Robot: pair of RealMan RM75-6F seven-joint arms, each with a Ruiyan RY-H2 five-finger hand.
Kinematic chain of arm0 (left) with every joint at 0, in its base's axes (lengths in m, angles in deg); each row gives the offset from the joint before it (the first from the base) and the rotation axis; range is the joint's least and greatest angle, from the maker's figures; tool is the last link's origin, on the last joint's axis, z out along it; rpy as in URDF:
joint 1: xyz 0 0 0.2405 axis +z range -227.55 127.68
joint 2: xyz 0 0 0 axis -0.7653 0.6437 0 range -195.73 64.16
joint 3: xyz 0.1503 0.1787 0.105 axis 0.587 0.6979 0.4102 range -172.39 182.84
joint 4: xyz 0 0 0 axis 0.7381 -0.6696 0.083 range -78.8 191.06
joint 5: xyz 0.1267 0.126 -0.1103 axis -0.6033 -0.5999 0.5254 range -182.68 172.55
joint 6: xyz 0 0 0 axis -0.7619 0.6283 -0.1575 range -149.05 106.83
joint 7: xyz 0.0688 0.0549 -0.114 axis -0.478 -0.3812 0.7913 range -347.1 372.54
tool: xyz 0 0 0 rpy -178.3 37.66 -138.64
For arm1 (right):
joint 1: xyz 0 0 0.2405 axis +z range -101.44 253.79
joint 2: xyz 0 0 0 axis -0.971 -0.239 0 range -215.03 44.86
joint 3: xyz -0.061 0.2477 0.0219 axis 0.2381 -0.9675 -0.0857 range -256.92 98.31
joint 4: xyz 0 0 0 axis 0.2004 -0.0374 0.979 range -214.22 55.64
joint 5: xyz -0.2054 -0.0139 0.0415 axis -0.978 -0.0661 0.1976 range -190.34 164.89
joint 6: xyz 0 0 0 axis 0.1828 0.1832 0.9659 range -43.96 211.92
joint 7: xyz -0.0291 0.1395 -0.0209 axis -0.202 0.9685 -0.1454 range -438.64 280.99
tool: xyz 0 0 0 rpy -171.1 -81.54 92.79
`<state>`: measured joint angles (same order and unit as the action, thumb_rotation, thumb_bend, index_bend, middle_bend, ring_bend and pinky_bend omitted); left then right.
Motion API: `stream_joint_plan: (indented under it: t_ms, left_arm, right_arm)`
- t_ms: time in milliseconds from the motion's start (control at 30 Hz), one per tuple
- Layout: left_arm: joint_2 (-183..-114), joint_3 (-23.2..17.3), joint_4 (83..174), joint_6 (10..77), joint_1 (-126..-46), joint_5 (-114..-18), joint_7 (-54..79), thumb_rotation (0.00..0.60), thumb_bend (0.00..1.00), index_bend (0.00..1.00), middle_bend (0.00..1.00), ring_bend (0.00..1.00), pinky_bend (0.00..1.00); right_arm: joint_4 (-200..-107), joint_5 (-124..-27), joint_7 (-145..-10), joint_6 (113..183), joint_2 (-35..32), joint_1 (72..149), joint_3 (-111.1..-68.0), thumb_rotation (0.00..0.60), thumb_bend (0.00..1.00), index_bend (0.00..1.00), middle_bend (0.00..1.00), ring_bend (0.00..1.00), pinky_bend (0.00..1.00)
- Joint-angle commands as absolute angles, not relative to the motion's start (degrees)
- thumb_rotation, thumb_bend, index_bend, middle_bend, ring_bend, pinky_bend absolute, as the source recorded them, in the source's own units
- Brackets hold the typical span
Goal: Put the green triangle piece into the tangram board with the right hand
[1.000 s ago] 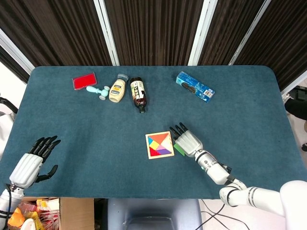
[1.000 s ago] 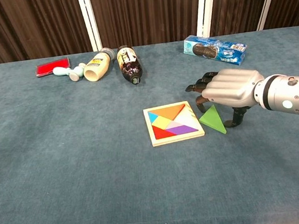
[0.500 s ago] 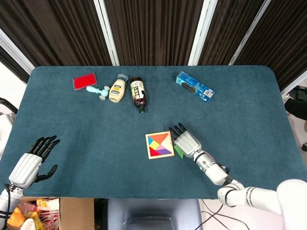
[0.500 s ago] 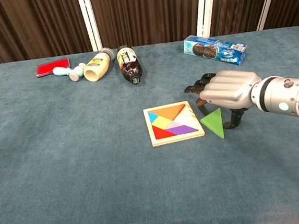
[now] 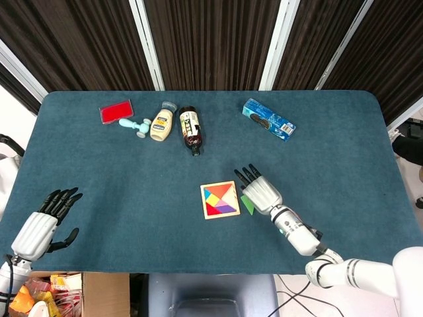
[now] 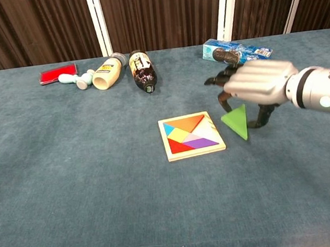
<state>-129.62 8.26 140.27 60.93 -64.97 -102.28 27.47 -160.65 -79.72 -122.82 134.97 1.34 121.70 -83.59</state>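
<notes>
The green triangle piece hangs tilted just above the cloth, right of the tangram board. My right hand grips it from above, thumb on one side and fingers on the other. In the head view the same hand covers most of the triangle, which shows as a green sliver beside the wooden board. The board holds several coloured pieces. My left hand hovers above the near left table edge, fingers apart, holding nothing.
At the back of the blue table lie a blue cookie pack, a dark bottle, a cream bottle, a light-blue tool and a red flat case. A cardboard box sits below the near left edge.
My right hand has closed on the green triangle and lifted it off the cloth, rising slightly. The left hand has not moved.
</notes>
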Motion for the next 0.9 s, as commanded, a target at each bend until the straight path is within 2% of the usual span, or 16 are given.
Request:
stream_joint_plan:
  t_ms: [33,233,467,900]
  left_arm:
    - [-129.63,8.32,140.45,60.95,-64.91,-102.34,27.19,0.600,0.43,0.00,0.00,0.00,0.00]
    - [-129.66,8.20,140.46,60.87,-64.91,-102.13,26.80,0.600,0.43,0.00,0.00,0.00,0.00]
    - [-129.21,8.06,140.29,61.62,-64.63,-102.08,27.82,0.600,0.43,0.00,0.00,0.00,0.00]
    - [-128.99,8.15,140.14,61.99,-64.49,-102.40,28.57,0.600,0.44,0.00,0.00,0.00,0.00]
  right_arm:
    - [-161.31,-80.03,-123.85,135.72,1.06,122.62,-84.66,0.600,0.55,0.65,0.00,0.00,0.00]
    - [-157.16,-82.83,-130.11,137.66,5.23,126.19,-85.85,0.600,0.55,0.67,0.00,0.00,0.00]
    - [-151.56,-80.67,-134.78,136.23,10.69,128.31,-85.85,0.600,0.55,0.67,0.00,0.00,0.00]
    - [-148.19,-79.59,-138.06,135.44,14.16,129.45,-84.58,0.600,0.55,0.67,0.00,0.00,0.00]
